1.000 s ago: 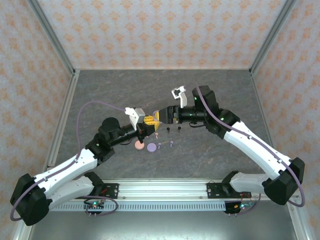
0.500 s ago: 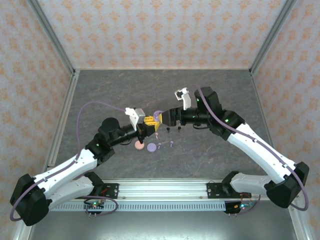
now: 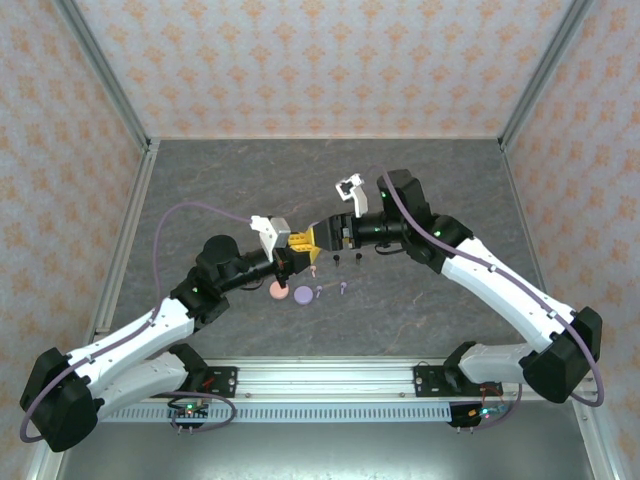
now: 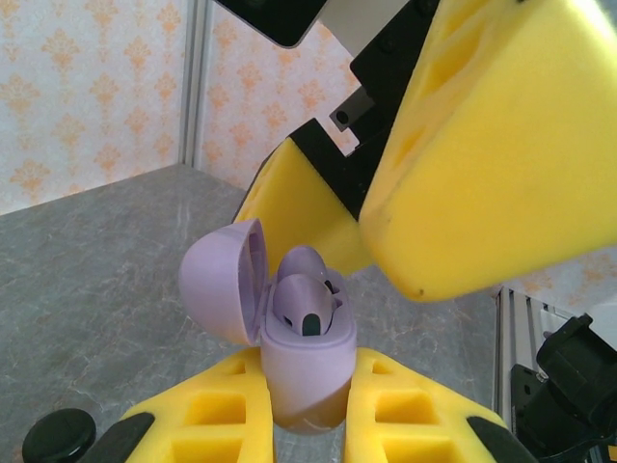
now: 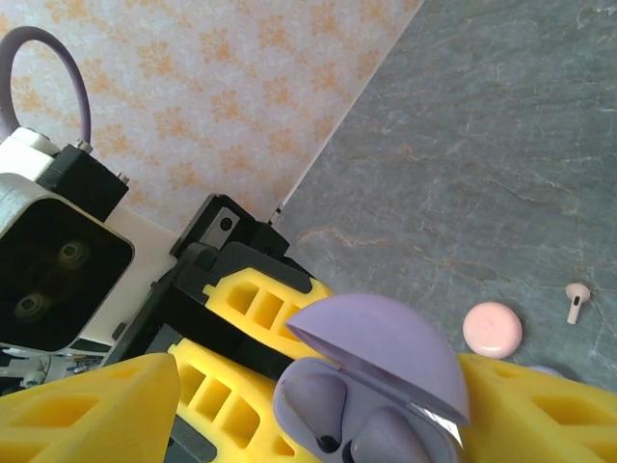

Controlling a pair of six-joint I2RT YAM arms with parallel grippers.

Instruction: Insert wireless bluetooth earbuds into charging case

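The left gripper (image 4: 307,410) is seen clamped on the open lilac charging case (image 4: 304,362), two earbuds (image 4: 307,301) seated inside; the right gripper (image 5: 318,410) is held spread either side of it, above the bench's (image 3: 420,180) middle.

Lilac charging case (image 4: 304,371), upright in the left gripper (image 4: 307,391), lid open, two lilac earbuds (image 4: 307,304) seated inside. Pinkish-white bud (image 5: 576,302) lies near closed pink case (image 5: 493,329).

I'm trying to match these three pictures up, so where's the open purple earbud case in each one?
Left wrist: the case stands lower centre, lid open to the left, clamped between yellow fingers.
Right wrist: bottom centre, lid raised.
Top view: middle of the table, where the left gripper and right gripper meet; too small to pick out cleanly.
Shared landmark: those yellow fingers.
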